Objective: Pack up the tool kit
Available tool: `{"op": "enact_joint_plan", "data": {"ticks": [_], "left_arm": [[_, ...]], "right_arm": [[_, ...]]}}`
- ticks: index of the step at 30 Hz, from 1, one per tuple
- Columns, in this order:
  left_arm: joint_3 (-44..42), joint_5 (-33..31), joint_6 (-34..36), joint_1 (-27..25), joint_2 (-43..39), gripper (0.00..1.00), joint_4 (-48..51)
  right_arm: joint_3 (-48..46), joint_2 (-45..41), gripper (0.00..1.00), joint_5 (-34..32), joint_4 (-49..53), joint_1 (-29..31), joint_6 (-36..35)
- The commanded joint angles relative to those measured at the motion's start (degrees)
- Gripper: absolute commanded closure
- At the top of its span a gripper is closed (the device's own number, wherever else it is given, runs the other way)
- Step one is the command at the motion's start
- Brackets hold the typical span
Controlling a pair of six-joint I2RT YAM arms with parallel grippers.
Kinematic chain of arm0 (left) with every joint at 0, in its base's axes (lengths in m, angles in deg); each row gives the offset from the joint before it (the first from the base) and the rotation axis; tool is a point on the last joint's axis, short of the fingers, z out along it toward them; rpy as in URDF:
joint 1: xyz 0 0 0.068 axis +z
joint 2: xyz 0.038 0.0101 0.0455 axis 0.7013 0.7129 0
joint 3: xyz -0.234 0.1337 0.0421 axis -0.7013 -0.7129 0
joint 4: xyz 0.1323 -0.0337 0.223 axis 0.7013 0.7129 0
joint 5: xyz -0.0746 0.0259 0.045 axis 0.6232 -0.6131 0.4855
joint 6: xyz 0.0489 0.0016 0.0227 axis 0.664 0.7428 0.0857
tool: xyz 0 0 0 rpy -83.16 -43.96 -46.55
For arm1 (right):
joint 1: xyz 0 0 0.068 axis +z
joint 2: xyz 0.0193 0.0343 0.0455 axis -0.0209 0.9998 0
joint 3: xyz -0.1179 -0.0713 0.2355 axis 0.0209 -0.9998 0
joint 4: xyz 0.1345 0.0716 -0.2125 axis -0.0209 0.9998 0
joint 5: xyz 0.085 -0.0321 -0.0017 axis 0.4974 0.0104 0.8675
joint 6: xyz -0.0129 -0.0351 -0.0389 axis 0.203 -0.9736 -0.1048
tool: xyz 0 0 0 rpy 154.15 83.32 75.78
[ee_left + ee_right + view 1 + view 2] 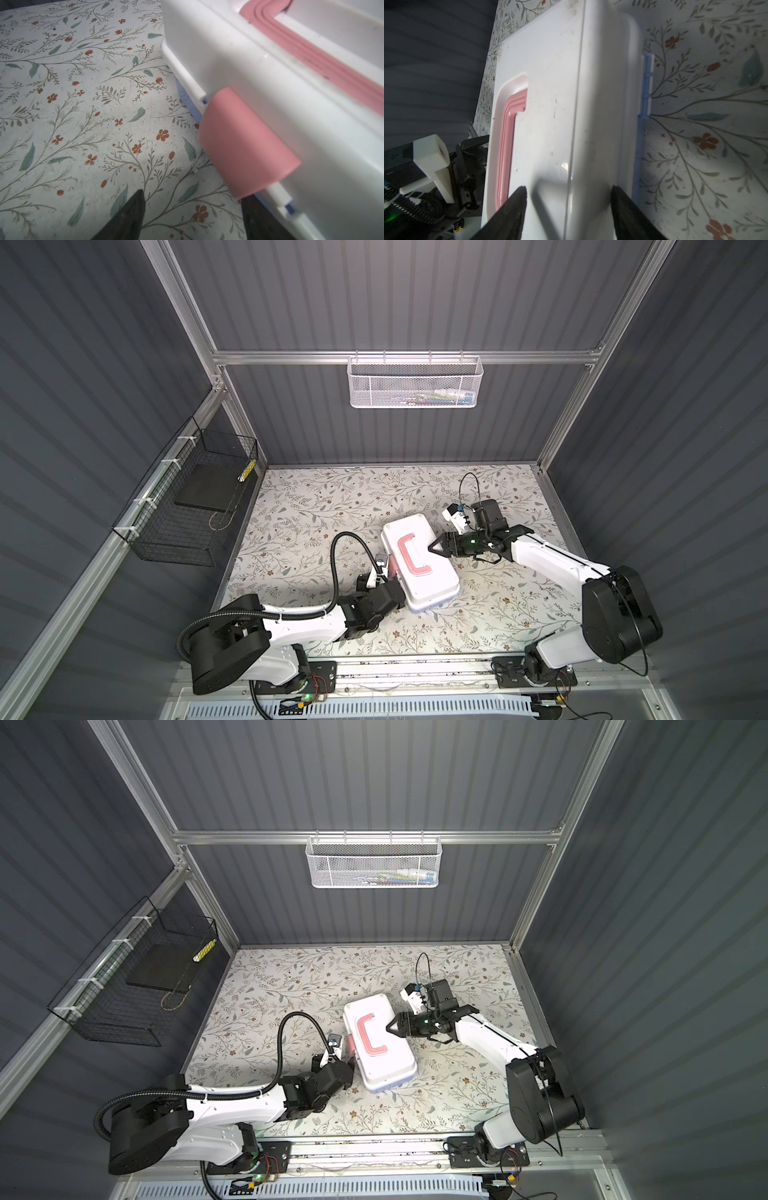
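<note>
Table (pixel 316 506): floral, bearing tool kit (pixel 419 568).
Walls (pixel 395 294): dark, ribbed.
Left gripper (pixel 193 199): spread at latch (pixel 245 143).
Right gripper (pixel 569 189): straddling lid (pixel 550 83), grip unclear.

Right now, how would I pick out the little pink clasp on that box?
Look to the flower-patterned table; near its middle lies a white-lidded box with a blue base. Halfway along the long side facing the left arm sits the clasp, a rounded pink tab hanging over the rim, unlike the flat pink U-shaped handle sunk into the lid's top.
</note>
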Motion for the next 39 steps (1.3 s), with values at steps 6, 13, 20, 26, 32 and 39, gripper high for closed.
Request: {"op": "enact_joint_plan", "data": {"ticks": [6, 13, 20, 26, 32, 39], "left_arm": [[-3.17, 2.51, 2.76, 0.37, -1.60, 0.29, -4.31], [-9.63, 10.11, 4.69, 1.11, -9.98, 0.22, -12.83], [-9.22, 13.45, 7.06, 4.00, -11.73, 0.13, -5.43], [-8.04, 14.68, 11.09, 4.00, -6.62, 0.01, -6.49], [-5.25, 15.33, 14.44, 3.91, 2.15, 0.00, -13.11], [-2.40, 7.51, 14.09, 3.91, 11.53, 0.00, -15.39]], "right_arm": [[-2.42, -0.89, 0.34, 1.68, -1.80, 0.25, 1.42], [-2.53, -0.40, 0.34, 2.33, -3.08, 0.34, 1.89], [-2.62, -0.17, 0.34, 2.98, -3.56, 0.38, 1.98], [-2.71, 0.00, 0.34, 2.99, -3.78, 0.41, 2.15], [-2.44, -0.61, 0.34, 2.59, -2.74, 0.41, 1.72], [-2.60, -1.38, 0.34, 2.20, -1.82, 0.26, 1.45]]}}
